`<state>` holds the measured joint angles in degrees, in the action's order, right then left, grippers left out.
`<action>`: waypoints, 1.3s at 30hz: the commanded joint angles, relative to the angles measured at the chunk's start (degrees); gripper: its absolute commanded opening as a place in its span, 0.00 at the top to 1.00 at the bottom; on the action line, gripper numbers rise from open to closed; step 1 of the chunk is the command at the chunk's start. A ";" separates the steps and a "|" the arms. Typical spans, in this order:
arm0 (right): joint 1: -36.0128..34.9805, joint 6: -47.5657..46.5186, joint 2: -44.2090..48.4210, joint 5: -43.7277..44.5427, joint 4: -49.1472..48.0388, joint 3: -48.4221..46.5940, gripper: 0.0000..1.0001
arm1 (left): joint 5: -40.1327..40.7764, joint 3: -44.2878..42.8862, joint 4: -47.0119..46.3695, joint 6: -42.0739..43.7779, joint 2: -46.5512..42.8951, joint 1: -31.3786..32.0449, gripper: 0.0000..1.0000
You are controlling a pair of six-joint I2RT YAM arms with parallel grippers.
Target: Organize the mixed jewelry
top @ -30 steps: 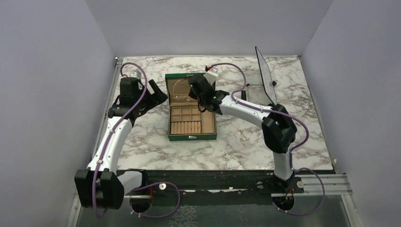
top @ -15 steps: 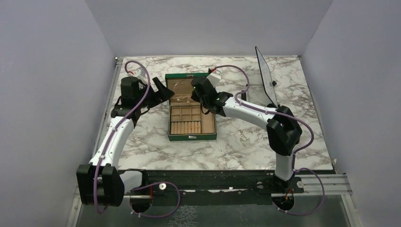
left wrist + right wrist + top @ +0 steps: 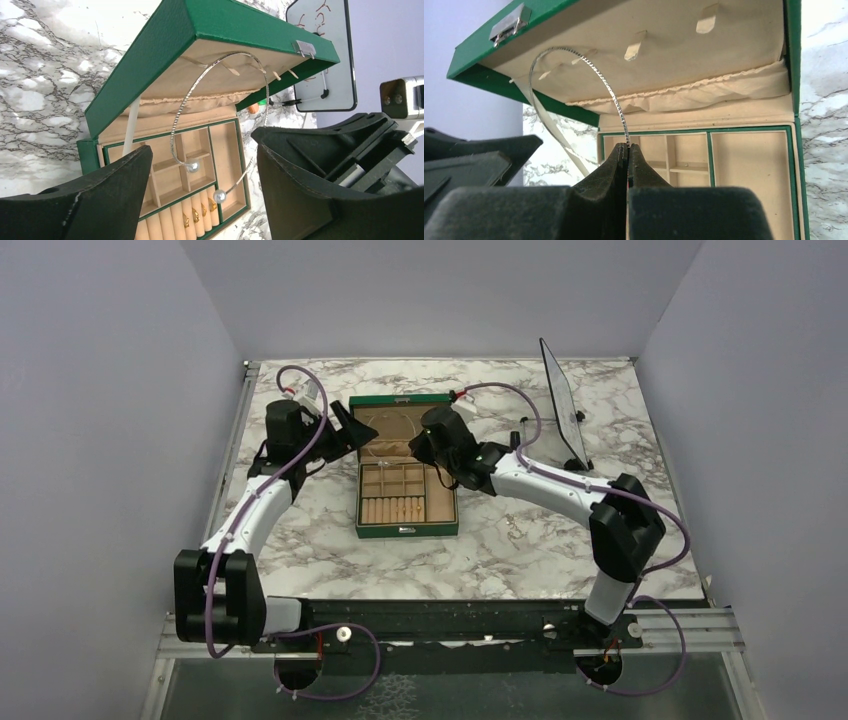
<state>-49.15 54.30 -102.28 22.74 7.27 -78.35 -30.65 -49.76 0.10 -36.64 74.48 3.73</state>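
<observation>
Found the necklace clamped in the right gripper, fingers clenched on the thin silvery strand, with the loop arching up before the raised lid of the green box. Saw only from the left wrist its two pearly beads dangling above the compartments, and gold rings tucked in the padded rolls. Saw the pinch itself only from the right wrist. Caught the left gripper spread wide, grasping nothing, just beside the box's left edge near the lid. Noted from above bare desk in front of the box and to its left, a board standing at right rear, walls hemming the desk.
</observation>
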 commanded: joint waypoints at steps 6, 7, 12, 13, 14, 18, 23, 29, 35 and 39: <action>0.18 -1.90 4.43 -7.66 -7.54 5.21 0.96 | -1.96 2.11 -5.24 -1.93 2.20 0.48 0.34; 0.18 -2.06 4.57 -8.22 -8.64 5.59 0.96 | -1.94 2.26 -5.42 -1.94 2.30 0.56 0.35; 0.11 -2.26 5.00 -8.46 -10.34 6.75 0.96 | -1.78 2.47 -6.45 -2.84 3.48 0.67 0.37; 0.14 -2.27 4.86 -7.89 -10.22 6.65 0.96 | -1.78 2.52 -6.93 -3.27 3.75 0.67 0.38; 0.18 -2.45 4.57 -7.35 -10.05 6.44 0.96 | -1.66 2.55 -7.41 -3.68 3.95 0.67 0.39; 0.13 -4.10 3.15 -5.16 -9.56 5.05 0.96 | 0.12 2.65 -9.03 -4.46 4.33 0.67 0.45; 0.19 -5.53 1.97 -4.59 -10.38 4.00 0.96 | 0.46 2.70 -11.82 -5.65 5.55 0.67 0.56; 0.26 -6.37 1.48 -4.90 -11.68 3.49 0.96 | -0.27 2.98 -14.14 -6.67 5.85 0.67 0.74; 0.37 -7.75 0.74 -4.77 -12.35 2.86 0.96 | -0.07 3.04 -13.71 -5.89 4.83 0.67 0.95; 0.53 -9.04 0.04 -4.28 -12.69 2.19 0.96 | 1.04 2.48 -12.49 -4.61 3.86 0.67 1.00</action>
<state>-49.01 47.51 -101.19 17.04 -3.03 -73.82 -30.61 -47.09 -11.51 -42.87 79.94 4.25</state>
